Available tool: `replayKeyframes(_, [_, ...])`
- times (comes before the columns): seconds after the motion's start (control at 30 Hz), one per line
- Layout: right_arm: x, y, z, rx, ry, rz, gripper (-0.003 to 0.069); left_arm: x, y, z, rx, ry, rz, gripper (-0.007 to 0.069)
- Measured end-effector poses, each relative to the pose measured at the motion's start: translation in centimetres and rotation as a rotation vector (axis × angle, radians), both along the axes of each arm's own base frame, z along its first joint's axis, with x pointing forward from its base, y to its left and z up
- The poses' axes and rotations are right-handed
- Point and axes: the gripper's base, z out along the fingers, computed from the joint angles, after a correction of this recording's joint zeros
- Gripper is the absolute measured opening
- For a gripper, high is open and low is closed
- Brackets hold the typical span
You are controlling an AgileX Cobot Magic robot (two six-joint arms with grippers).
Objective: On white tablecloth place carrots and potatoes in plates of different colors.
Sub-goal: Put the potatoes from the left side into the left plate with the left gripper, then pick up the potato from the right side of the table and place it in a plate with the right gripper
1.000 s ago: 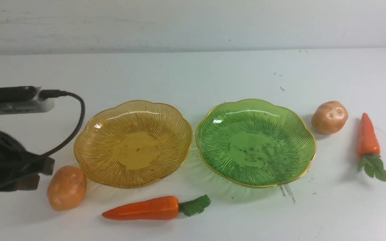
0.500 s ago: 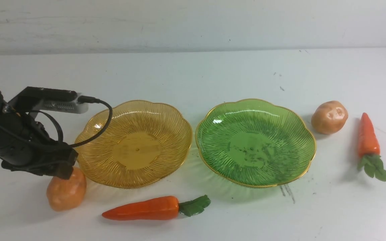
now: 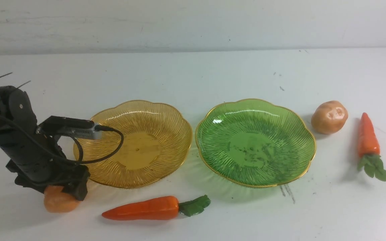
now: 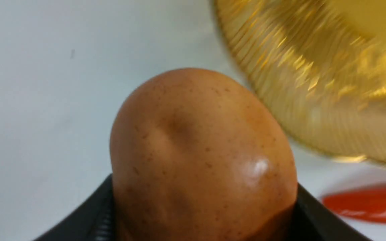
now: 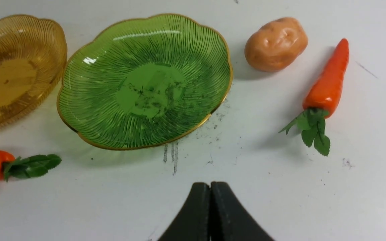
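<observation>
The first pick is judged to be in hand. The left tool point(image 3: 62, 195) is set down over a tan-orange, egg-shaped toy potato point(image 4: 199, 150). This potato lies on the white tablecloth point(image 3: 193, 73) of the desk, just beside the near-left rim of the amber-yellow ribbed plastic plate point(image 3: 169, 117). The jaws are partly closed and are seen against both flanks of the potato, so a grip is taken to be made, though no lift is shown.

Next, a lift clear of the scalloped rim and a short carry over the amber plate would be called for. A glossy orange toy carrot point(image 3: 142, 209) lies near, in front of the plates, but not in that path. Nothing is held by the green ribbed plate point(image 3: 280, 134); a second potato point(image 3: 329, 117) and a second carrot point(image 3: 368, 135) lie off its right side. The right tool point(image 5: 210, 214) is pressed shut on nothing.
</observation>
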Motion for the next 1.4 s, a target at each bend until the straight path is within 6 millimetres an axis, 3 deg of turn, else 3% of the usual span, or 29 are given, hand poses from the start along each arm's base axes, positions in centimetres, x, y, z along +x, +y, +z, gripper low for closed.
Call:
replayKeyframes(0.07, [1.1,0.2,0.6,-0.026,0.038,-0.003,-0.0011,0.9,-2.3,1.8,-0.031,-0.120,-0.105,0.0438])
replayKeyframes(0.17, [3.3,0.4,1.9,-0.088,0.096,-0.021,-0.0011,2.0,-5.1,1.9,-0.044,-0.196,-0.214,0.0438])
replayKeyframes(0.23, [5.9,0.3,3.0,-0.124,0.164,-0.054,-0.0011,3.1,-7.0,0.0,-0.052,-0.195,-0.257,0.0440])
replayKeyframes(0.3, [9.5,-0.3,3.6,-0.134,0.264,-0.086,-0.0011,3.8,-7.6,-1.7,-0.057,-0.171,-0.251,0.0452])
replayKeyframes(0.47, [17.3,-1.4,3.1,0.015,0.386,-0.099,-0.0009,4.9,-7.9,-4.4,-0.069,-0.126,-0.196,0.0592])
replayKeyframes(0.57, [20.8,-1.2,1.7,0.040,0.417,-0.096,0.0014,4.9,-7.9,-4.4,-0.070,-0.126,-0.193,0.0668])
replayKeyframes(0.67, [24.1,-1.3,-0.7,0.035,0.417,-0.113,0.0101,5.2,-8.0,-3.7,-0.072,-0.139,-0.194,0.0683])
replayKeyframes(0.8, [27.7,-1.3,-3.7,0.066,0.411,-0.161,0.0297,5.4,-8.0,-2.7,-0.071,-0.125,-0.196,0.0682])
replayKeyframes(0.83, [28.9,-1.3,-4.9,0.081,0.414,-0.185,0.0379,5.4,-8.0,-2.4,-0.070,-0.115,-0.197,0.0674])
replayKeyframes(0.93, [31.6,-1.4,-8.1,0.114,0.450,-0.252,0.0568,5.5,-8.1,-1.7,-0.071,-0.115,-0.198,0.0621])
replayKeyframes(1.0, [33.2,-1.6,-10.4,0.114,0.482,-0.292,0.0654,5.6,-8.1,-1.3,-0.071,-0.118,-0.199,0.0582])
replayKeyframes(1.1, [35.0,-1.7,-12.9,0.113,0.519,-0.332,0.0687,5.6,-8.1,-0.8,-0.073,-0.128,-0.199,0.0536])
replayKeyframes(1.27, [36.1,-1.6,-14.9,0.132,0.559,-0.352,0.0689,5.5,-8.1,-0.8,-0.071,-0.112,-0.199,0.0507])
replayKeyframes(1.4, [36.0,-1.3,-15.8,0.158,0.610,-0.355,0.0621,5.5,-8.1,-0.8,-0.071,-0.111,-0.199,0.0487])
